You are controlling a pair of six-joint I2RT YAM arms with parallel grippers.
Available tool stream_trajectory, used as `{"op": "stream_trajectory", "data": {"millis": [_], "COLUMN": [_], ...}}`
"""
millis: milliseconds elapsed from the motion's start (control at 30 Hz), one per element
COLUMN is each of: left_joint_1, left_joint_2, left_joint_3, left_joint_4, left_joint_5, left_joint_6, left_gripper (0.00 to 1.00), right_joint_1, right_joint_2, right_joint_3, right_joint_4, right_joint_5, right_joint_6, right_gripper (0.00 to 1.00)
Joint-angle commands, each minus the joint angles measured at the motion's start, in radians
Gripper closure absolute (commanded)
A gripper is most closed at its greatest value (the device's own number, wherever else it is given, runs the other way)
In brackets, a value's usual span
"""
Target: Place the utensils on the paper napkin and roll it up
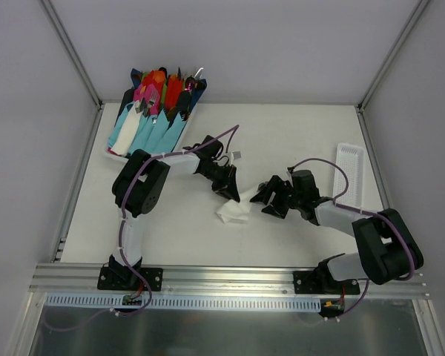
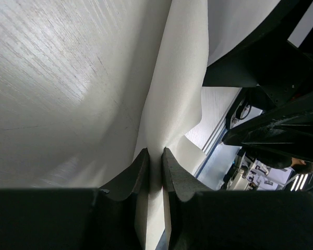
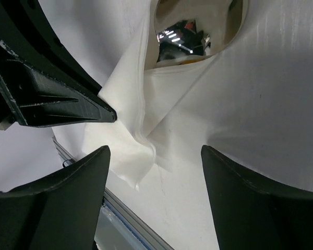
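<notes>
The white paper napkin lies crumpled and partly lifted at the middle of the table. My left gripper is shut on a fold of it; in the left wrist view the fingers pinch the thin sheet between them. My right gripper is open and empty just right of the napkin. In the right wrist view its jaws stand wide apart over a hanging corner of the napkin, with the left gripper close by. I cannot make out the golden-yellow utensil or the dark-handled spoon.
A bundle of pink, red and orange cutlery in light-blue wraps sits at the back left. A white slotted tray lies along the right side. The metal rail runs along the near edge.
</notes>
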Motion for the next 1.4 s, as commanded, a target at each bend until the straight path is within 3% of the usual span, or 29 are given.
{"op": "stream_trajectory", "data": {"millis": [0,533,1000,1367], "left_joint_1": [0.017,0.052,0.066,0.070], "left_joint_2": [-0.073,-0.080,-0.108,-0.136], "left_joint_3": [-0.010,-0.052,-0.099,-0.151], "left_joint_4": [0.029,0.131,0.297,0.408], "left_joint_5": [0.071,0.163,0.228,0.278], "left_joint_6": [-0.036,-0.154,-0.303,-0.381], "left_gripper": [1.00,1.00,1.00,1.00], "right_joint_1": [-0.002,-0.001,0.001,-0.002], "right_joint_2": [0.042,0.261,0.289,0.422], "right_joint_3": [0.012,-0.059,-0.105,-0.140], "right_joint_4": [0.093,0.468,0.593,1.093], "right_joint_5": [-0.022,-0.084,-0.101,-0.119], "right_joint_6": [0.032,0.137,0.176,0.360], "right_gripper": [0.25,0.22,0.20,0.19]}}
